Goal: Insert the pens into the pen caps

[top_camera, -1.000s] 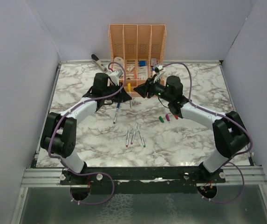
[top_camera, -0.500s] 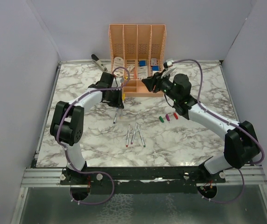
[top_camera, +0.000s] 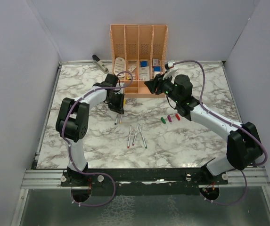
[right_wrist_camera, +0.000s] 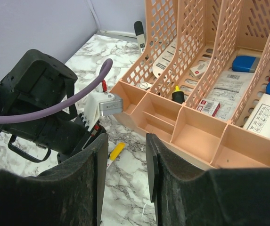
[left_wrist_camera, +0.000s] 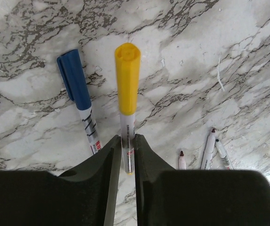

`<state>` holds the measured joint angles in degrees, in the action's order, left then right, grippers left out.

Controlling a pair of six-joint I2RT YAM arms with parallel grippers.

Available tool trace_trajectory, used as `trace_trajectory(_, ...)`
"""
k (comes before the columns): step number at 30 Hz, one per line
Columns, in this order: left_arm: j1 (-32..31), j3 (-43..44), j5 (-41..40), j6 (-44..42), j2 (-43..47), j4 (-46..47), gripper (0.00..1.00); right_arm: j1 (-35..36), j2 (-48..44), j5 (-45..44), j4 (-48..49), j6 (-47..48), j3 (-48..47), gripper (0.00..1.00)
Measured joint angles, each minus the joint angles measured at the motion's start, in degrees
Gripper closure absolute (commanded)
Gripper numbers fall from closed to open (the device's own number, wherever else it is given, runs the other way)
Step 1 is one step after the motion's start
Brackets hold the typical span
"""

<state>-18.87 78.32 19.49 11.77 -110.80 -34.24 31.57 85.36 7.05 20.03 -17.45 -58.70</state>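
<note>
My left gripper (left_wrist_camera: 127,146) is opening around the barrel of a pen wearing the yellow cap (left_wrist_camera: 126,84), letting it go on the marble. The jaws are still close to the barrel. Just left of it lies a pen with the blue cap (left_wrist_camera: 73,80). From above, the left gripper (top_camera: 119,111) sits over these two pens. Three uncapped pens (top_camera: 135,135) lie mid-table, and their tips (left_wrist_camera: 208,148) show in the left wrist view. Green (top_camera: 163,120), purple (top_camera: 169,119) and red (top_camera: 177,116) caps lie in a row on the right. My right gripper (top_camera: 149,86) (right_wrist_camera: 125,155) is open and empty, raised near the organiser.
The peach desk organiser (top_camera: 138,47) (right_wrist_camera: 196,127) stands at the back centre with small items in its trays. A grey stapler (top_camera: 99,62) lies at the back left. White walls enclose the marble table (top_camera: 205,141).
The two grippers have parted. My left gripper carried the yellow-capped pen down and towards the near side, beside the blue-capped pen. My right gripper drew back and up towards the organiser.
</note>
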Motion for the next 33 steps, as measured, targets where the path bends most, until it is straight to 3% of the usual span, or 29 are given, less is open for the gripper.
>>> trace_trajectory(4,-0.07,0.00,-0.55,-0.17,-0.46,-1.07,0.68,0.00,0.00,-0.02,-0.07,-0.02,0.04,0.63)
trace_trajectory(18,-0.94,1.16,-1.09,-0.35,-0.46,-1.25,0.68,0.00,-0.63,-2.12,-0.79,-0.81,1.03,0.63)
trace_trajectory(20,-1.38,1.62,-1.09,-0.33,0.20,-1.22,0.68,0.00,-0.74,-3.98,-1.01,-1.81,1.53,0.53)
trace_trajectory(22,-1.92,1.68,-1.09,-0.17,1.66,-1.25,0.68,0.00,-0.79,-6.40,-1.68,-3.54,2.25,0.32)
trace_trajectory(24,-2.40,1.68,-1.07,-0.02,3.52,-1.22,0.68,-0.04,-0.79,-8.48,-3.08,-5.33,2.84,0.22)
trace_trajectory(29,-3.91,-0.13,-1.09,0.70,8.70,-0.31,0.68,-1.53,-0.72,-9.75,-6.40,-9.22,3.91,0.20)
trace_trajectory(33,-6.16,-6.10,-1.09,1.88,12.72,-0.46,0.68,-5.55,-0.68,-8.02,-6.97,-12.48,5.53,0.26)
